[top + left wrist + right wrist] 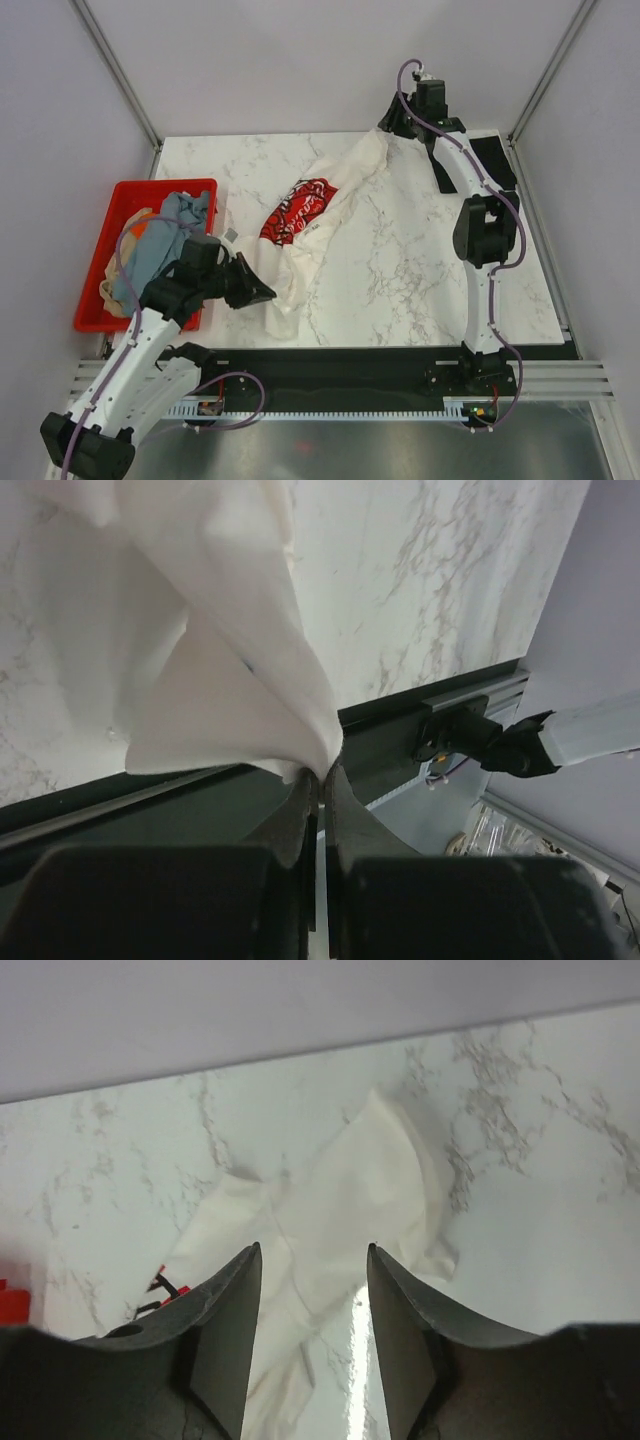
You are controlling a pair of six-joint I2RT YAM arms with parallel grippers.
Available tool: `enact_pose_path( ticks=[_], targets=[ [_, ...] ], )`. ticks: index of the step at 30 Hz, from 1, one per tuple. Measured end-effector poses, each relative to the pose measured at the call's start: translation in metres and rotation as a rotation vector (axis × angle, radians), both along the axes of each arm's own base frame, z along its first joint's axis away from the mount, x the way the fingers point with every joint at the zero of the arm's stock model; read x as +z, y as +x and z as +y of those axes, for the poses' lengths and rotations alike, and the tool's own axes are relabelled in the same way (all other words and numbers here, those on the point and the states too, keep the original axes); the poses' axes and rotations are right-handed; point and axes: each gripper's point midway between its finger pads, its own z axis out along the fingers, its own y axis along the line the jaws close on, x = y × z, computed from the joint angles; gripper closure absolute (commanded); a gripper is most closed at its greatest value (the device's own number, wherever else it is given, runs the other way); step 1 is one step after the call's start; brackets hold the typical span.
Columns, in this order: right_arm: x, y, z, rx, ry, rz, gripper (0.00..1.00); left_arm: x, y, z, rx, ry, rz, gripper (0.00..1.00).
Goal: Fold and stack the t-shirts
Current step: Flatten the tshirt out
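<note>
A cream-white t-shirt [325, 215] with a red chest print [297, 210] lies stretched diagonally across the marble table. My left gripper [268, 293] is shut on its near end; the left wrist view shows the cloth [230, 680] pinched at the closed fingertips [322, 777] and lifted off the table. My right gripper [388, 126] hangs open above the shirt's far end. In the right wrist view the cloth [360, 1185] lies on the table beyond the spread jaws [312, 1252], which hold nothing. More shirts, grey-blue [185, 212], orange [140, 228] and tan, are piled in the crate.
A red plastic crate [165, 186] stands at the table's left edge beside my left arm. A black pad [497, 160] lies at the far right corner. A black rail [350, 362] runs along the near edge. Grey walls close in the back and sides.
</note>
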Motion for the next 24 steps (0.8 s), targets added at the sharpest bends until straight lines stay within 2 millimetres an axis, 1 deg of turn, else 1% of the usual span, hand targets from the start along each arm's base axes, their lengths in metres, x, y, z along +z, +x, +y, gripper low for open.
enact_pose_path(
  ticks=[1,2,4,6,8,9,11,12,13,14,15,16,18,19,21,22,24],
  targets=[
    [-0.014,-0.003,-0.005,-0.013,-0.009,0.042,0.41,-0.014,-0.006,0.0,0.001,-0.008,0.034,0.98],
    [-0.029,-0.008,-0.011,-0.037,-0.021,0.098,0.41,-0.024,-0.011,0.0,0.004,-0.013,0.053,0.98],
    [-0.042,-0.018,-0.019,-0.083,-0.032,0.175,0.39,-0.042,-0.021,0.0,0.004,-0.024,0.097,0.98],
    [-0.049,-0.031,-0.023,-0.122,-0.03,0.233,0.39,-0.055,-0.027,0.0,0.004,-0.027,0.125,0.98],
    [-0.055,-0.058,-0.026,-0.165,-0.035,0.302,0.39,-0.065,-0.031,0.001,0.005,-0.023,0.153,0.98],
    [-0.059,-0.076,-0.027,-0.187,-0.039,0.341,0.39,-0.068,-0.032,0.0,0.003,-0.022,0.16,0.98],
    [-0.061,-0.115,-0.02,-0.21,-0.056,0.393,0.39,-0.068,-0.033,-0.001,0.001,-0.029,0.157,0.98],
    [-0.061,-0.14,-0.01,-0.207,-0.065,0.414,0.39,-0.066,-0.032,-0.001,-0.001,-0.035,0.146,0.98],
    [-0.06,-0.162,0.002,-0.195,-0.07,0.427,0.42,-0.062,-0.031,-0.002,-0.003,-0.042,0.134,0.98],
    [-0.059,-0.185,0.019,-0.166,-0.075,0.435,0.44,-0.056,-0.03,-0.003,-0.005,-0.049,0.123,0.56],
    [-0.056,-0.202,0.033,-0.138,-0.067,0.429,0.45,-0.049,-0.026,-0.003,-0.007,-0.043,0.094,0.53],
    [-0.054,-0.227,0.055,-0.091,-0.063,0.423,0.47,-0.041,-0.02,0.002,0.01,-0.01,0.061,0.53],
    [-0.054,-0.278,0.096,0.019,-0.05,0.398,0.5,-0.015,0.0,0.013,0.056,0.061,-0.046,0.51],
    [-0.056,-0.299,0.111,0.067,-0.047,0.39,0.55,-0.004,0.009,0.018,0.078,0.088,-0.098,0.5],
    [-0.063,-0.349,0.149,0.201,-0.037,0.363,0.57,0.018,0.029,0.031,0.137,0.159,-0.188,0.5],
    [-0.07,-0.371,0.165,0.257,-0.039,0.359,0.58,0.026,0.036,0.037,0.161,0.192,-0.221,0.5],
    [-0.087,-0.407,0.19,0.348,-0.05,0.374,0.59,0.033,0.046,0.046,0.192,0.246,-0.243,0.5]
  ],
)
